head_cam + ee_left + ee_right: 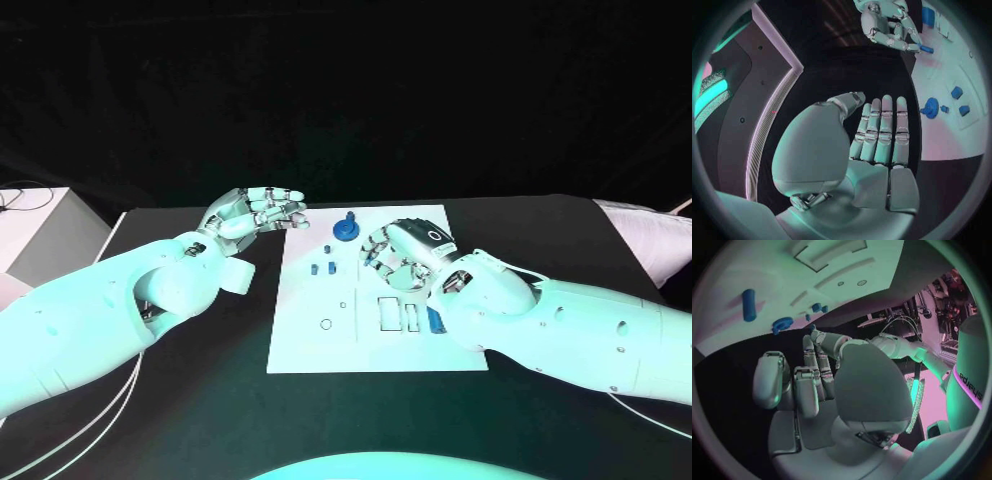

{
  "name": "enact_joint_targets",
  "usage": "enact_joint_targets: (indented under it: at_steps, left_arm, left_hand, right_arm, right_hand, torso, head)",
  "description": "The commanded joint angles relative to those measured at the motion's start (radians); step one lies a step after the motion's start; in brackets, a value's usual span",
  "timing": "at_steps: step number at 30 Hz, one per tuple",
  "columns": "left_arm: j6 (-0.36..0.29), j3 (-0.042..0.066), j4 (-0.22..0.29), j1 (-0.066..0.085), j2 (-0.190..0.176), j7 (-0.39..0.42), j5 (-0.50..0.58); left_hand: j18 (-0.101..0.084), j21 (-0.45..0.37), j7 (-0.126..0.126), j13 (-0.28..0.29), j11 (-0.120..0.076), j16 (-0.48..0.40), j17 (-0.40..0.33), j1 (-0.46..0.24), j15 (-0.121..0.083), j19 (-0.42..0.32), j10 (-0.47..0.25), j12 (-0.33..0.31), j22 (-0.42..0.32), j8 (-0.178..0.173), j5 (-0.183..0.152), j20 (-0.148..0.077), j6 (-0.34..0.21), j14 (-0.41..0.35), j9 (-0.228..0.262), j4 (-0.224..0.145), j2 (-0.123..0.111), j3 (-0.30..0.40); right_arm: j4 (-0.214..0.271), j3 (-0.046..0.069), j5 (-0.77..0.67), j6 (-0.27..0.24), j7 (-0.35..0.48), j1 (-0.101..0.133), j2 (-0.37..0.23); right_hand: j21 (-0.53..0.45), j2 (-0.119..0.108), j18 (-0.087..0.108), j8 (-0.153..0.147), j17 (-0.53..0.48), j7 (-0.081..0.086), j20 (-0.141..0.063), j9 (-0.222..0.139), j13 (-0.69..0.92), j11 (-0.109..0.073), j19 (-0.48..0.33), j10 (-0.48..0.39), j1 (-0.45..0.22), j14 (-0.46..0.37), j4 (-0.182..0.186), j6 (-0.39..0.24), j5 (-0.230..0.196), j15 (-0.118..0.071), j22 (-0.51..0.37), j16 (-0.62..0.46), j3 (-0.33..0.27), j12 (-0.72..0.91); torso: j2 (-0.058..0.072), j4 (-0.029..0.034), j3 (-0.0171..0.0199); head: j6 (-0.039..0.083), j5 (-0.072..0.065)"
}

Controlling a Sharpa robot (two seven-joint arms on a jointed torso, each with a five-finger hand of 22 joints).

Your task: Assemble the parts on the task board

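The white task board [346, 345] lies mid-table. A blue round knob [346, 228] stands near its far edge, and small blue parts [326, 266] sit left of centre. Another blue part [434, 320] lies by my right wrist. My right hand [404, 250] hovers over the board's middle with its fingers bent down and apart, a blue peg in them. In the left wrist view the peg [926, 49] shows at that hand's fingertips [911, 46]. My left hand [260, 212] floats off the board's far left corner, its fingers [882, 130] straight and empty.
Rectangular slots [392, 312] and a small round hole [326, 324] mark the board's near half. A white box [36, 235] stands beyond the table's left edge. A pale cushion-like object [656, 240] sits at the right edge. Black tabletop surrounds the board.
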Motion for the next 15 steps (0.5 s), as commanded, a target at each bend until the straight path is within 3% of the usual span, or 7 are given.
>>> enact_joint_targets:
  at_steps: [1, 7, 15]
  left_arm:
    - [-0.004, 0.001, 0.004, -0.001, 0.004, 0.013, 0.011]
    - [-0.008, 0.001, 0.001, -0.001, 0.007, 0.014, 0.013]
    - [-0.009, 0.001, 0.002, -0.001, 0.007, 0.014, 0.014]
  left_hand:
    - [0.004, -0.004, 0.009, -0.002, 0.005, -0.005, 0.002, 0.010, -0.002, 0.006, 0.002, -0.005, -0.001, -0.001, 0.002, 0.001, 0.001, 0.006, -0.001, -0.006, 0.002, 0.002]
    - [0.004, -0.004, 0.009, -0.002, 0.005, -0.006, 0.002, 0.010, -0.002, 0.006, 0.002, -0.005, -0.001, -0.001, 0.002, 0.001, 0.001, 0.006, -0.001, -0.006, 0.002, 0.001]
    - [0.003, -0.005, 0.009, -0.002, 0.006, -0.007, 0.002, 0.009, -0.001, 0.006, 0.002, -0.006, -0.002, -0.001, 0.003, 0.001, 0.002, 0.006, -0.002, -0.006, 0.002, 0.002]
  right_arm:
    - [-0.017, -0.001, 0.010, -0.024, 0.037, -0.017, 0.016]
    - [-0.041, -0.007, 0.012, -0.010, 0.041, -0.047, 0.059]
    - [-0.077, -0.019, -0.009, 0.036, 0.030, -0.066, 0.094]
  right_hand:
    - [0.001, 0.005, -0.001, 0.005, 0.179, 0.000, -0.004, 0.002, 0.002, -0.040, 0.014, 0.046, -0.009, 0.086, -0.004, 0.002, 0.006, -0.006, 0.003, 0.002, 0.000, 0.005]
    - [0.000, 0.005, -0.001, 0.004, 0.178, 0.001, -0.005, 0.002, 0.002, -0.040, 0.014, 0.045, -0.009, 0.086, -0.006, 0.001, 0.009, -0.006, 0.002, 0.001, 0.001, 0.004]
    - [-0.005, 0.005, 0.000, 0.004, 0.177, 0.002, -0.005, 0.002, 0.001, -0.039, 0.012, 0.044, -0.010, 0.086, -0.006, 0.001, 0.010, -0.006, -0.001, 0.001, 0.002, 0.004]
  torso:
    - [0.003, 0.0029, -0.0019]
    - [0.002, 0.0013, 0.0007]
    - [0.003, 0.0019, 0.0000]
  head:
    - [-0.004, 0.015]
    - [-0.015, 0.036]
    - [-0.029, 0.052]
